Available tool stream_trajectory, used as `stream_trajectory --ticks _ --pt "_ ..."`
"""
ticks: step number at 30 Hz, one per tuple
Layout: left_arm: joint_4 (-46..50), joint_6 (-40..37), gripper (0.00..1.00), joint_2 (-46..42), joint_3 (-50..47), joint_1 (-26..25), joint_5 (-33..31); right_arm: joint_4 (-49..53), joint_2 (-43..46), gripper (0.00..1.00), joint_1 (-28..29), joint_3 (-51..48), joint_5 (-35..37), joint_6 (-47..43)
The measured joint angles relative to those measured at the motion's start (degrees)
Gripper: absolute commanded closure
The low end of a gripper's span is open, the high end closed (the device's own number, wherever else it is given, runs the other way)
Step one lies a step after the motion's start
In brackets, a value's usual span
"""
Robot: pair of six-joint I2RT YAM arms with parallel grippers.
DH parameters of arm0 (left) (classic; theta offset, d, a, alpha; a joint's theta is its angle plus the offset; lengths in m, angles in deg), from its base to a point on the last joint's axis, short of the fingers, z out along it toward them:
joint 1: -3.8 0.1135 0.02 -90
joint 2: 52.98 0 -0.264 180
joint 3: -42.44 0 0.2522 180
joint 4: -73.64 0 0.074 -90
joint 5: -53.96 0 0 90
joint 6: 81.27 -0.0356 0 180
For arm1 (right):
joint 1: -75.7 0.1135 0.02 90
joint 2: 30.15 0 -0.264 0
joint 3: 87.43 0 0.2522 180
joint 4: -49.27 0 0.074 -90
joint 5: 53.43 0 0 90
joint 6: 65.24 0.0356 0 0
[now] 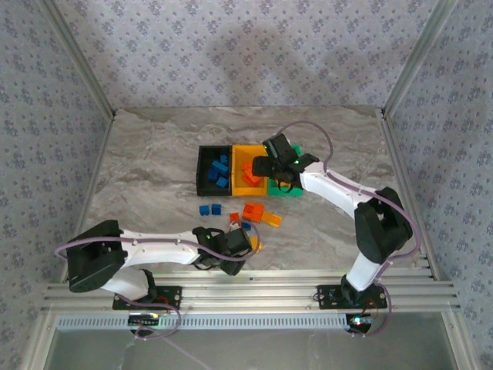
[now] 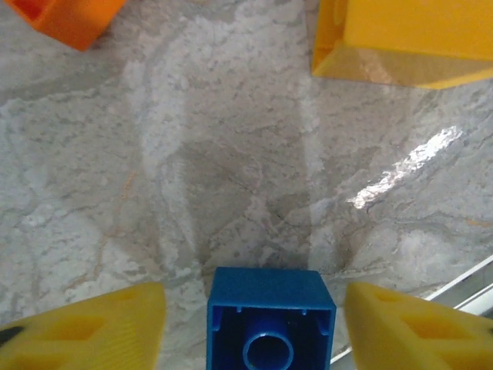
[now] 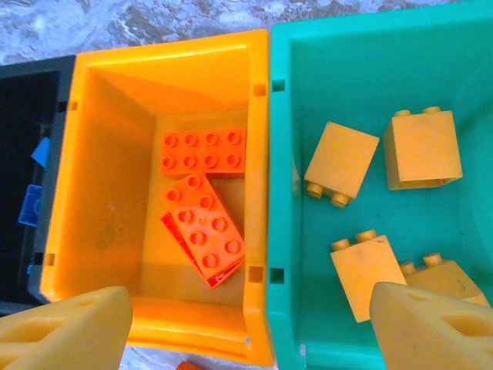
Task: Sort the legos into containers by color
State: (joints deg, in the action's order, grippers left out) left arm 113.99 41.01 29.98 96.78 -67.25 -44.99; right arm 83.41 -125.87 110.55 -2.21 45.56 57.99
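A blue lego lies on the marble between my left gripper's yellow fingers, with a gap on each side. The left gripper is low near the table's front edge and open. My right gripper hovers open and empty over the containers, straddling the wall between the orange bin and the green bin. Orange legos lie in the orange bin and yellow ones in the green bin. The black bin holds blue legos.
Loose legos lie between the bins and the left gripper: three blue, orange ones and a yellow one. In the left wrist view a yellow brick and an orange brick lie ahead. The table's metal front rail is close behind.
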Motion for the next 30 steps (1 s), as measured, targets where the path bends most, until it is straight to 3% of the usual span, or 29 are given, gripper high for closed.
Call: stream_trajectory --ticks 6,14,21,23,30 --pt "-0.28 -0.15 0.6 1.11 0.48 0.0 -0.04 -1.05 3.89 0.17 -0.79 -2.23 0.07 0.39" --pt "0.94 -0.35 0.62 -3.43 0.66 1.31 -2.03 -1.81 10.29 0.17 -1.01 -8.44 0.02 0.96" --pt "0.66 -1.42 0.63 -15.47 2.62 15.54 -2.99 -2.21 19.74 0.17 -0.7 -16.37 0.17 3.13" --pt "0.85 -1.88 0.67 -15.78 4.85 19.17 -2.78 -2.21 21.73 0.17 -0.46 -18.08 0.22 3.65" --pt "2.05 -4.7 0.68 -11.21 13.66 27.74 -1.77 -2.08 27.54 0.17 -0.2 -23.8 0.28 5.2"
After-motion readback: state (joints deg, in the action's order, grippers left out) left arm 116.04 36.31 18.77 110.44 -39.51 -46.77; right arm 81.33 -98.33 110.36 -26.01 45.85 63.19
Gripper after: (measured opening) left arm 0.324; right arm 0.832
